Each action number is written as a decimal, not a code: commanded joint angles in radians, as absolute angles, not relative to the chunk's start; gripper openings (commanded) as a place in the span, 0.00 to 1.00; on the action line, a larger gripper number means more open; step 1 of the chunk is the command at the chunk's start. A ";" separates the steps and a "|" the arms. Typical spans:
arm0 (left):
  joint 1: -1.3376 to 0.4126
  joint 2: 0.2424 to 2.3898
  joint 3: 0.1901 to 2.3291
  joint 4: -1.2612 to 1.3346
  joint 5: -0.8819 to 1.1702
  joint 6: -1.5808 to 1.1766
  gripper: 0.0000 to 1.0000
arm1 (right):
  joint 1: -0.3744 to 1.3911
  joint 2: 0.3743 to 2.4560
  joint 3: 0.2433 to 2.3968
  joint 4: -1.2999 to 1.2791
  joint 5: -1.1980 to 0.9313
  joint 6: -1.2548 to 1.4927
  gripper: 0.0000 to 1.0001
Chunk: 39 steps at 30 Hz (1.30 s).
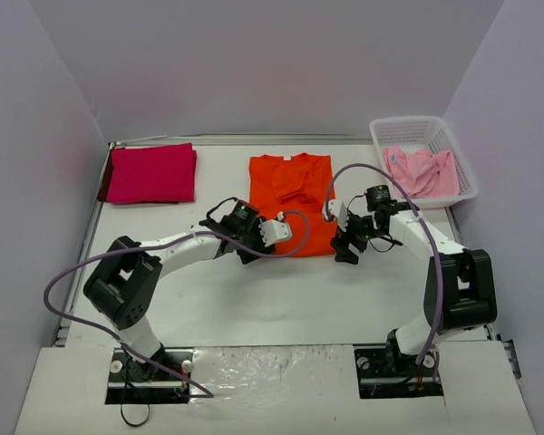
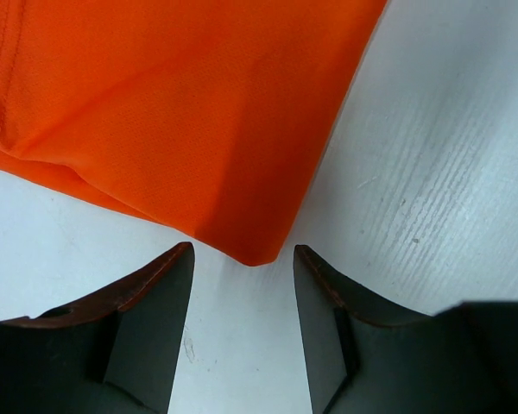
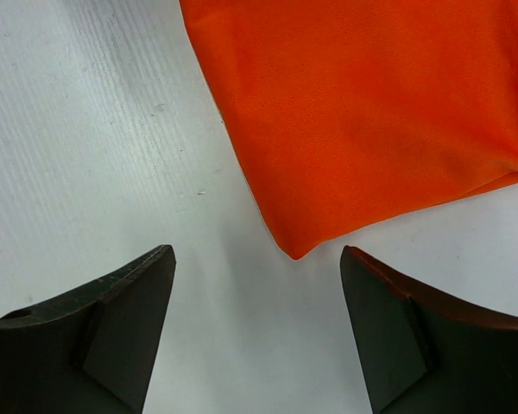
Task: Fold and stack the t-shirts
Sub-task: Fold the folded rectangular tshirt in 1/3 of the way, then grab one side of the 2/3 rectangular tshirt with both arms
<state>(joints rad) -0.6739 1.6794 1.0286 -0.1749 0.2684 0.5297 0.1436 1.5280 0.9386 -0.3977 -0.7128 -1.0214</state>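
Note:
The bright orange t-shirt [image 1: 292,192] lies flat in the middle of the table, sides folded in, collar at the far end. My left gripper [image 1: 254,249] is open at the shirt's near left corner; in the left wrist view that corner [image 2: 257,250] sits just ahead of the gap between the fingers. My right gripper [image 1: 343,246] is open at the near right corner, which shows in the right wrist view [image 3: 298,246] between the fingertips. The magenta-red t-shirt [image 1: 151,172] lies folded at the far left. The pale pink t-shirt [image 1: 421,170] lies crumpled in the basket.
The white plastic lattice basket [image 1: 422,127] stands at the far right corner against the wall. Grey walls close in the white table [image 1: 281,299] on three sides. Purple cables loop from both arms over the table.

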 commanded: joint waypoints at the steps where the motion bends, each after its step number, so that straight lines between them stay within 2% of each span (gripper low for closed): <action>1: -0.672 1.689 1.091 -0.182 0.290 0.525 0.48 | 0.147 1.551 0.959 -0.399 -0.736 -1.029 0.73; 6: -0.672 1.730 1.127 -0.236 0.313 0.558 0.37 | 0.149 1.568 0.974 -0.402 -0.709 -1.042 0.73; 11: -0.673 1.776 1.172 -0.311 0.305 0.586 0.33 | 0.149 1.571 0.979 -0.402 -0.696 -1.046 0.73; 14: -0.675 1.786 1.181 -0.336 0.305 0.597 0.26 | 0.149 1.571 0.980 -0.400 -0.689 -1.048 0.73; 25: -0.678 1.795 1.200 -0.425 0.324 0.607 0.28 | 0.149 1.560 0.977 -0.402 -0.667 -1.046 0.73; 33: -0.687 1.801 1.210 -0.439 0.345 0.604 0.40 | 0.149 1.551 0.986 -0.402 -0.678 -1.034 0.75; 39: -0.701 1.851 1.236 -0.451 0.319 0.600 0.39 | 0.149 1.539 0.988 -0.402 -0.678 -1.029 0.75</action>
